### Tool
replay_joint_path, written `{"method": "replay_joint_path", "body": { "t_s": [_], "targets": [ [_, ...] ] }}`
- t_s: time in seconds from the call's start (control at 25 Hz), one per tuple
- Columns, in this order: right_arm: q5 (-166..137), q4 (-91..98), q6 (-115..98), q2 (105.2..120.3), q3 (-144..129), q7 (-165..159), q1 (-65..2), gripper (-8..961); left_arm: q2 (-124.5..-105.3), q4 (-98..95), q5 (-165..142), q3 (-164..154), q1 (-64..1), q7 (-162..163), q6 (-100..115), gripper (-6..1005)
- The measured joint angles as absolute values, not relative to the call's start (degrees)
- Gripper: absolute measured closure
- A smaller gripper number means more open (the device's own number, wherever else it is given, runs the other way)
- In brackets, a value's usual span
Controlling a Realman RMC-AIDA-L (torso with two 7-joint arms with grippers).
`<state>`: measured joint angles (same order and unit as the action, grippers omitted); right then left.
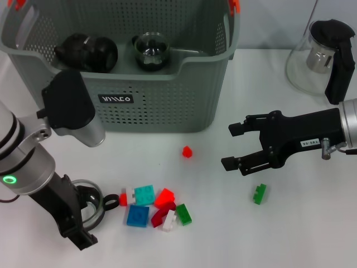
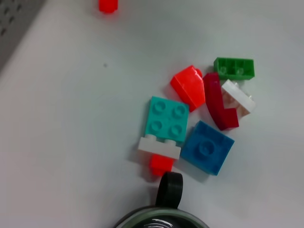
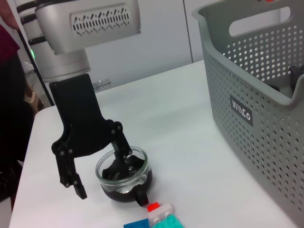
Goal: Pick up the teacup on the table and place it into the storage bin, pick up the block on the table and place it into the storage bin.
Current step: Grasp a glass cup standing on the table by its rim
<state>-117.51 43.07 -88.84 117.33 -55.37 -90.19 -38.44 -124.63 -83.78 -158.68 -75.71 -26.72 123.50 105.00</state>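
At the lower left of the head view, the left gripper [image 1: 83, 220] reaches down over a glass teacup [image 1: 89, 204] standing on the white table [image 1: 223, 234]. In the right wrist view one finger dips inside the cup's rim and the other hangs outside it, so the jaws straddle the glass wall; whether they are pressing it I cannot tell. The cup's black handle [image 1: 111, 200] points toward a heap of blocks.

That heap lies just right of the cup, at the lower middle of the head view: a small red and white piece [image 1: 127, 196] nearly touching the handle, a teal block [image 1: 144, 194], a blue block [image 1: 138, 215], a bright red block [image 1: 164, 196], a dark red one [image 1: 162, 213], a white one [image 1: 169, 220] and a green block [image 1: 183, 214]. A lone small red block [image 1: 187, 151] sits apart, above the heap.

Across the upper left and middle stands the storage bin [image 1: 167, 106], already holding a dark round object [image 1: 86, 52] and a glass cup [image 1: 151, 50].

At the centre right, the right gripper [image 1: 234, 146] hovers above the table with its fingers spread wide, holding nothing. Below it lies another green block [image 1: 259, 193]. A glass pitcher [image 1: 315, 56] stands in the upper right corner.
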Motion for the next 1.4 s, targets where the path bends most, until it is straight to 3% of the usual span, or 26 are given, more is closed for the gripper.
{"method": "replay_joint_path", "body": {
  "t_s": [0.84,0.96,1.4],
  "targets": [
    [-117.51,43.07,-88.09,117.33,-55.13,-90.17,-38.15,17,-124.69,-80.16,-159.19,-78.33,-26.67,123.77,101.40,194],
    [-117.51,43.07,-88.09,117.33,-55.01,-90.17,-38.04,17,-124.71,-79.81,-159.19,-78.33,-26.64,123.78,101.40,397],
    [-117.50,43.07,-88.15,117.33,-54.92,-90.17,-38.06,17,-124.61,-79.02,-159.15,-78.10,-27.03,124.04,101.33,808]
  ]
}}
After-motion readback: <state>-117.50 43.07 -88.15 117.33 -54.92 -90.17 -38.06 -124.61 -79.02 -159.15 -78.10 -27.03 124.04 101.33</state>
